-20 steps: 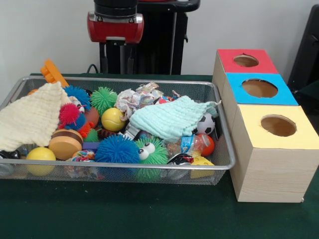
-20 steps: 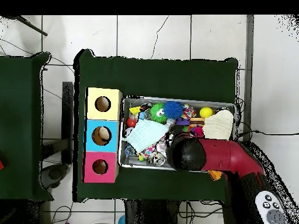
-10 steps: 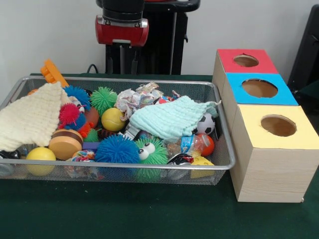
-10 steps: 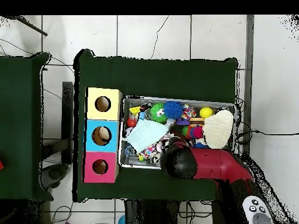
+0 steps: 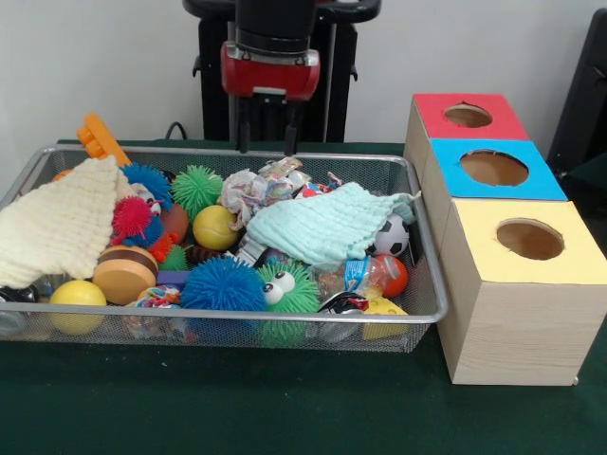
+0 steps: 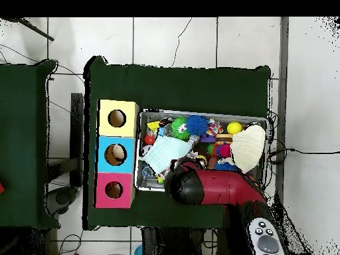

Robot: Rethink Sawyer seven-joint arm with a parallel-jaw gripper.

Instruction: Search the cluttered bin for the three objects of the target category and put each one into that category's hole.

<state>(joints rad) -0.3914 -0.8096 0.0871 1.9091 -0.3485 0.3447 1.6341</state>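
**Search stage: gripper empty above the bin's far rim, no object taken yet**

Progress. The wire bin (image 5: 417, 284) is seen full of mixed clutter, and nothing is held, so the task is judged to be at its searching step. The target category is not named, so the three objects cannot be singled out. In the overhead view a pale shape is seen inside the blue box's hole (image 6: 115, 154); whether it is a deposited object cannot be told. The red box's hole (image 5: 468, 116) and the yellow box's hole (image 5: 529, 239) show nothing inside from the front. All placements are therefore treated as outstanding, or unconfirmed.

Gripper. The gripper (image 5: 265, 126) is seen at 12 o'clock in the front view, above the bin's far rim. Its two dark fingers (image 5: 244, 125) hang parted, with only empty air between them.

Candidates relative to the gripper (front view).
- Crumpled paper wad (image 5: 254, 186): directly below, at 6 o'clock, the nearest item.
- Mint cloth (image 5: 327, 224): toward 5 o'clock, draped over other items.
- Yellow ball (image 5: 215, 227): toward 7 o'clock, lower in the bin.
- Cream cloth (image 5: 59, 226): toward 8 o'clock, well apart, at the bin's end.
- Blue spiky ball (image 5: 224, 284): at 6 o'clock, near the front rim.

The three boxes stand just beside the bin, toward 4 o'clock from the gripper.
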